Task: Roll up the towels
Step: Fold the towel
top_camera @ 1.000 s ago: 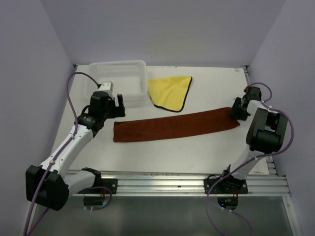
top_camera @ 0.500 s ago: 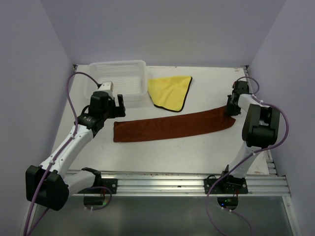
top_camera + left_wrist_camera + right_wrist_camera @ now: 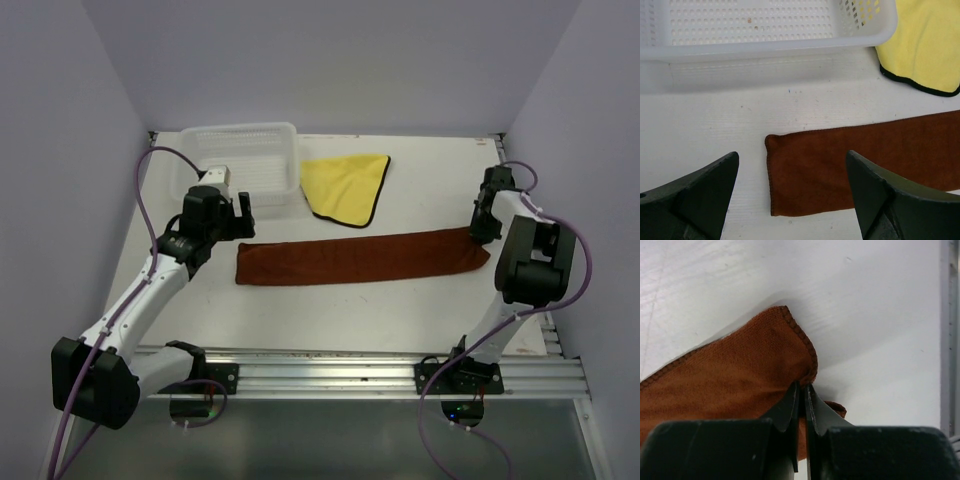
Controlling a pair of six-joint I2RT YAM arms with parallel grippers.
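The rust-brown towel (image 3: 360,257) lies folded into a long strip across the table's middle. My right gripper (image 3: 484,236) is shut on its right end; in the right wrist view the jaws pinch the hemmed edge of the brown towel (image 3: 740,380) and lift it slightly, at the right gripper (image 3: 802,386). My left gripper (image 3: 222,222) hovers open above the strip's left end, and the left wrist view shows that end of the brown towel (image 3: 840,165) between the wide black fingers (image 3: 700,192). The yellow towel (image 3: 345,186) with a dark hem lies flat behind, also seen as the yellow towel (image 3: 927,45).
A white mesh basket (image 3: 240,165) stands at the back left, its rim (image 3: 765,42) just beyond the left gripper. Purple walls close in the table on three sides. A metal rail (image 3: 360,365) runs along the near edge.
My right gripper has closed onto the brown towel's right end, and the strip has shifted slightly to the right. The left arm has stayed where it was.
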